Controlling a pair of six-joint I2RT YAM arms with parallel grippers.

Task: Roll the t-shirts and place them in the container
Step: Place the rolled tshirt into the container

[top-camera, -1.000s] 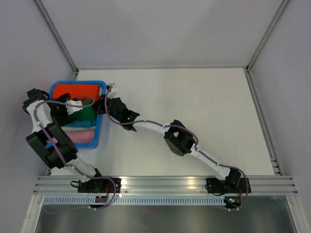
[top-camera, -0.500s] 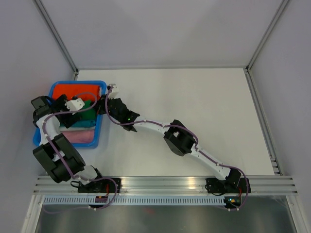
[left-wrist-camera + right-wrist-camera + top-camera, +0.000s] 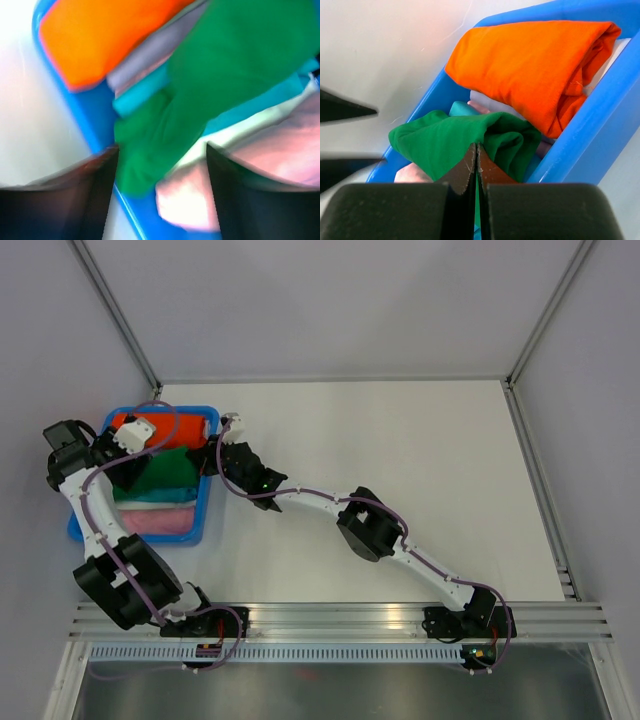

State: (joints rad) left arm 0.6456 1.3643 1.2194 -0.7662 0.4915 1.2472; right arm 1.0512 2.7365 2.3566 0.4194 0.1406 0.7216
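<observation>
The emerald-green t-shirt (image 3: 172, 468) lies bunched in the blue bin (image 3: 204, 502), between the orange-red bundle and the teal one. It also shows in the left wrist view (image 3: 225, 75) and the right wrist view (image 3: 445, 142). My right gripper (image 3: 210, 456) reaches over the bin's right wall, and in its own view the gripper (image 3: 477, 150) is shut on a fold of the green t-shirt. My left gripper (image 3: 128, 466) hovers over the shirt's left end. In its blurred view the left gripper (image 3: 160, 195) is open, with the shirt's edge between its fingers.
The bin also holds an orange-red bundle (image 3: 160, 427), a teal bundle (image 3: 165, 496) and a pink cloth (image 3: 160, 521). The bin stands at the table's far left, close to the left wall (image 3: 50, 360). The right arm's links (image 3: 365, 525) stretch across the white table (image 3: 400, 440).
My left arm has risen and its gripper has turned above the green t-shirt, baring more of it. The right arm has not moved.
</observation>
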